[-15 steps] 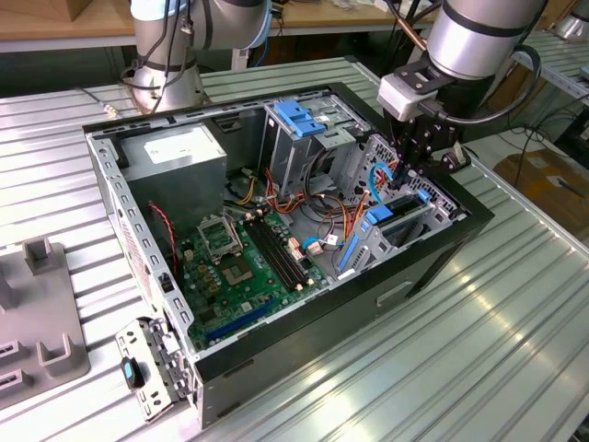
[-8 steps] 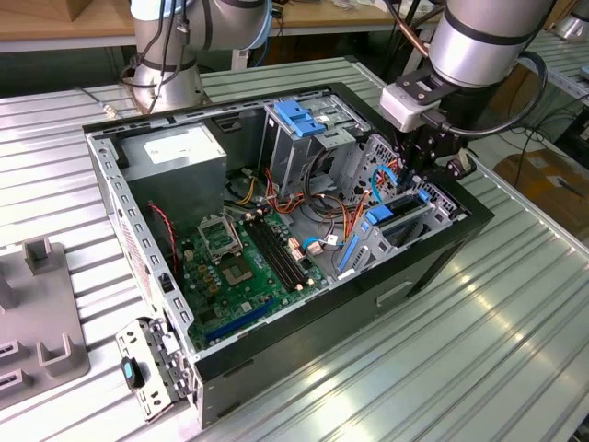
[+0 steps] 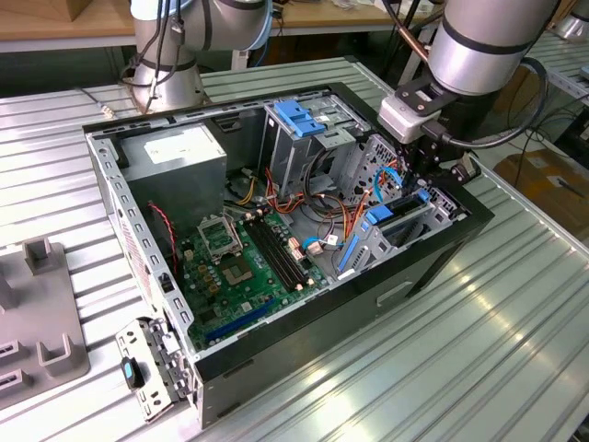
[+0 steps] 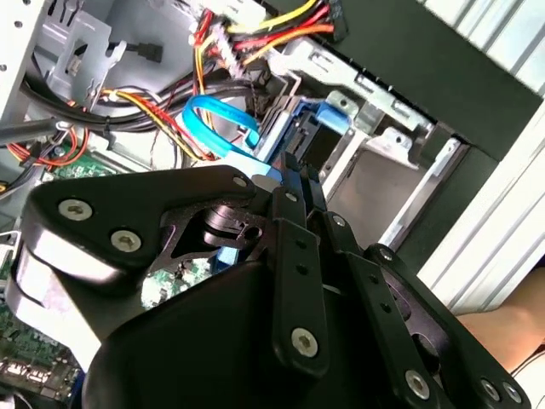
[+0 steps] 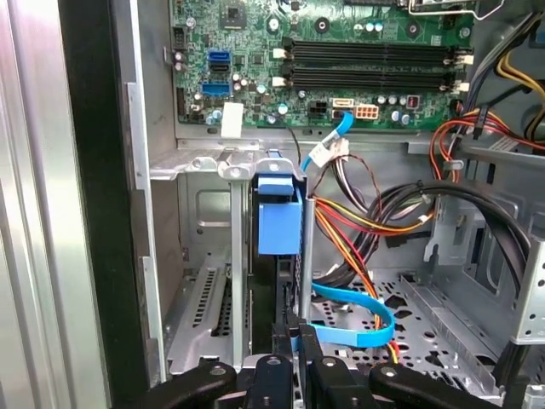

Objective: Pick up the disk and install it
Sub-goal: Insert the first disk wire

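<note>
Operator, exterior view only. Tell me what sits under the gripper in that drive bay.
Observer: In the first wrist view, the disk's blue carrier stands edge-on in a slot between upright metal rails.
Operator: Report its alignment.
Observer: It runs parallel to the rails, not tilted.
Operator: List cables nearby.
Observer: A flat light-blue cable loops over the perforated bay floor beside the slot, passing close to the gripper.
</note>
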Tool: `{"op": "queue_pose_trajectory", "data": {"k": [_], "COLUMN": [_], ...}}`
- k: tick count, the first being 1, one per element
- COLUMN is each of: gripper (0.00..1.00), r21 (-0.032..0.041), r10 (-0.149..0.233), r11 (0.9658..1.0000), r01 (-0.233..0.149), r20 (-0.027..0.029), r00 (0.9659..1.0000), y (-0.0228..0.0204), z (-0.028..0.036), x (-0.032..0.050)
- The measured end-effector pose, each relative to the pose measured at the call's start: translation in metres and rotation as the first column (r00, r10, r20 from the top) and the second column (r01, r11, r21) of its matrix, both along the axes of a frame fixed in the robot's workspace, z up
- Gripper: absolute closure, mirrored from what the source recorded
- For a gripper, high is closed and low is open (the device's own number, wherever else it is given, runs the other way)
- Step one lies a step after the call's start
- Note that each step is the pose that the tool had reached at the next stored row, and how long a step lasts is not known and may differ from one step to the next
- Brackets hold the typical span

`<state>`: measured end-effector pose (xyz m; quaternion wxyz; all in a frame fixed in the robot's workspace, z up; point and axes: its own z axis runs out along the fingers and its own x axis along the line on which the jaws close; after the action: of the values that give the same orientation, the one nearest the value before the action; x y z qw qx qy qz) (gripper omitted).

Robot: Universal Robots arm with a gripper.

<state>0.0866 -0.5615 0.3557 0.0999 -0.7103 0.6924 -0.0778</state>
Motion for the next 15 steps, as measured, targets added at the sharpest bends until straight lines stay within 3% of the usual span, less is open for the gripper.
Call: {"op": "queue_pose_trajectory", "data": {"k": [5,7,12,15], "gripper": [0.84,0.84,0.84,0.84], "r21": [-0.0002,-0.0001,-0.0004,-0.0003], "r10": [0.009,0.015,0.034,0.038], "r11": [1.0,0.9999,0.9994,0.9993], "r01": [-0.009,-0.015,-0.034,-0.038], "r20": [0.0011,0.0045,0.0206,0.0225], "r00": [1.0,0.9999,0.9992,0.999], "y": [-0.0005,-0.0006,-0.0018,-0.0036], "z": [-0.0036,-0.004,-0.0047,-0.0059], "x": [-0.0045,-0.0057,-0.0079,-0.0085]}}
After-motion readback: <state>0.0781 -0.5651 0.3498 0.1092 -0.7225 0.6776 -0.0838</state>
